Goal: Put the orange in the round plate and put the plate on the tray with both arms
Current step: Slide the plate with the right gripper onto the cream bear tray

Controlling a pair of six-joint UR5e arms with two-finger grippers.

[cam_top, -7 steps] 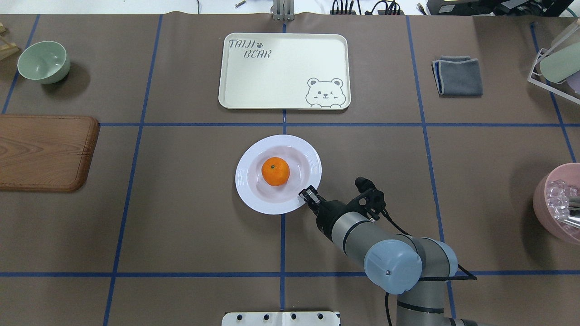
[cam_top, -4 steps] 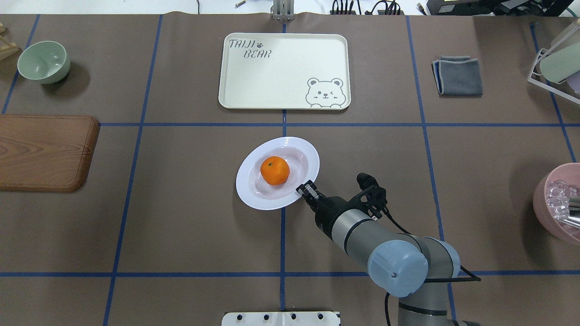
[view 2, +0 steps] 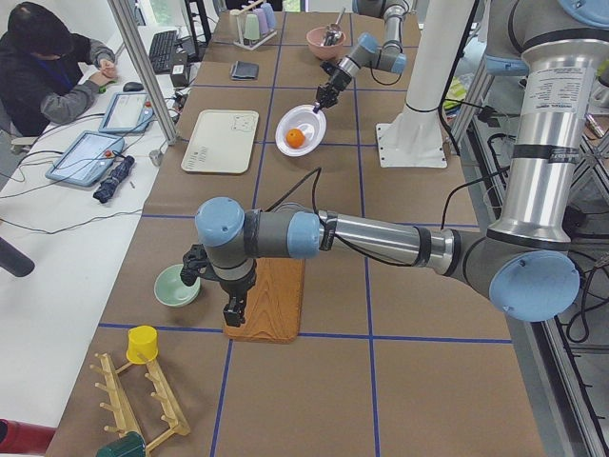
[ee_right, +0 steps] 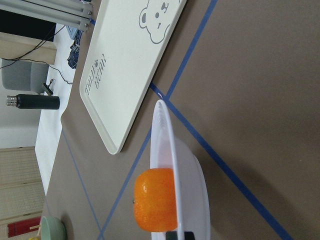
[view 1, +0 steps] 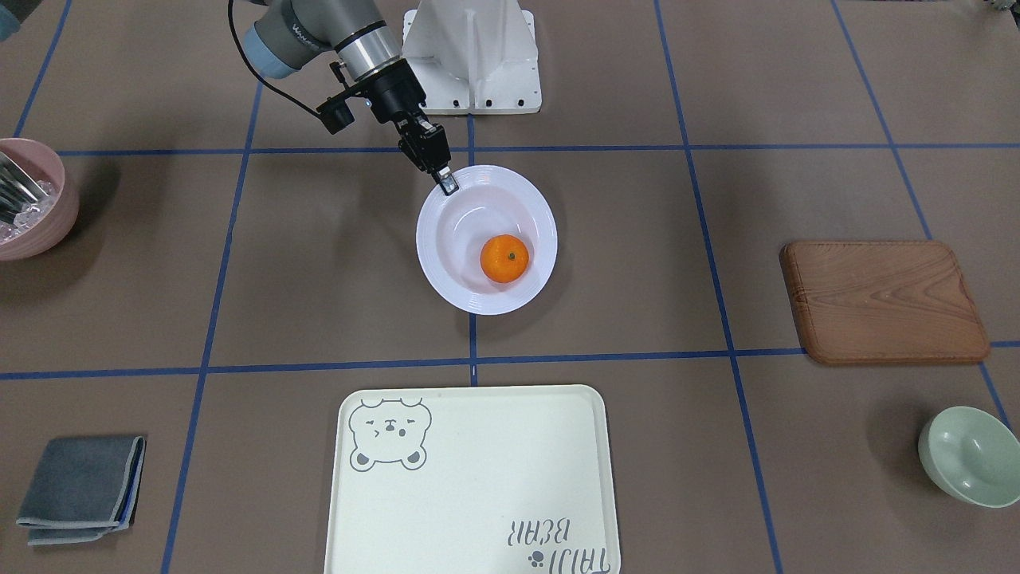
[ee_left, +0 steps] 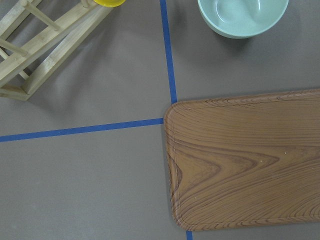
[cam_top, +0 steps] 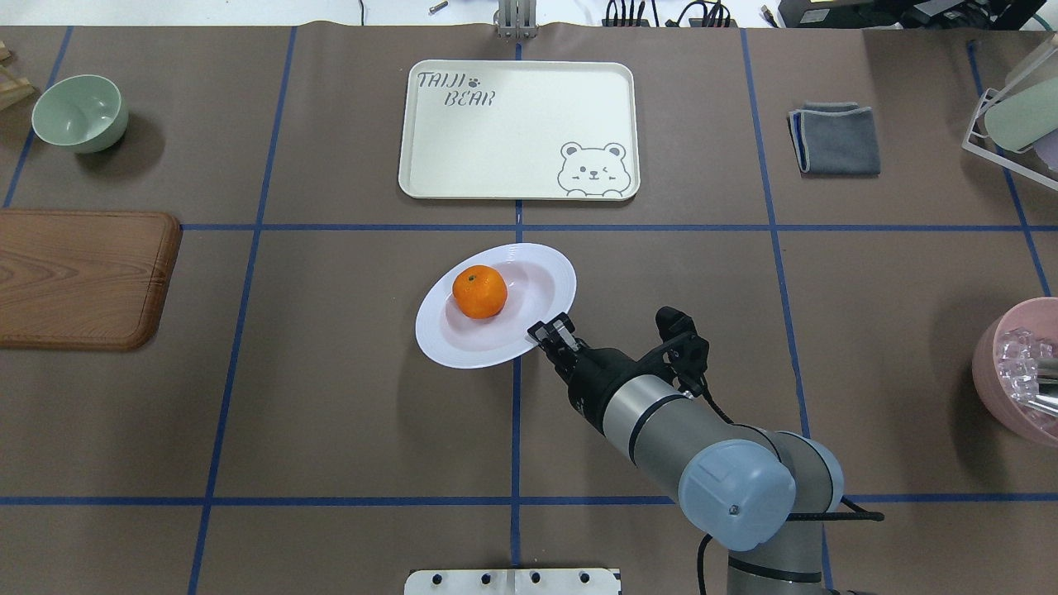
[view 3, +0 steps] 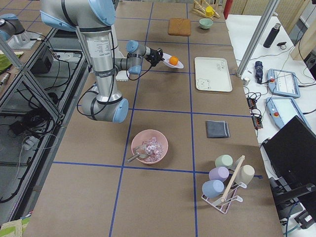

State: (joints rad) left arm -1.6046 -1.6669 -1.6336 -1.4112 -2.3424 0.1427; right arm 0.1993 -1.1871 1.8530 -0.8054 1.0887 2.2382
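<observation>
The orange (cam_top: 479, 292) lies in the round plate (cam_top: 488, 335), toward its left side. My right gripper (cam_top: 552, 332) is shut on the plate's near right rim and holds it tilted above the table, seen too in the front view (view 1: 446, 182). In the right wrist view the plate (ee_right: 172, 150) shows edge-on with the orange (ee_right: 155, 199) against it. The tray (cam_top: 518, 130) lies bare beyond the plate. My left gripper (view 2: 231, 314) shows only in the exterior left view, over the wooden board; I cannot tell whether it is open or shut.
A wooden board (cam_top: 83, 277) and a mint-green bowl (cam_top: 80, 112) sit at the left. A folded grey cloth (cam_top: 835, 138), a cup rack (cam_top: 1012, 116) and a pink bowl (cam_top: 1021, 368) holding clear pieces are at the right. A wooden rack (ee_left: 40, 50) stands near the green bowl.
The right gripper has lifted and tilted the plate, carrying it left and slightly toward the tray. The orange has rolled to the plate's left side.
</observation>
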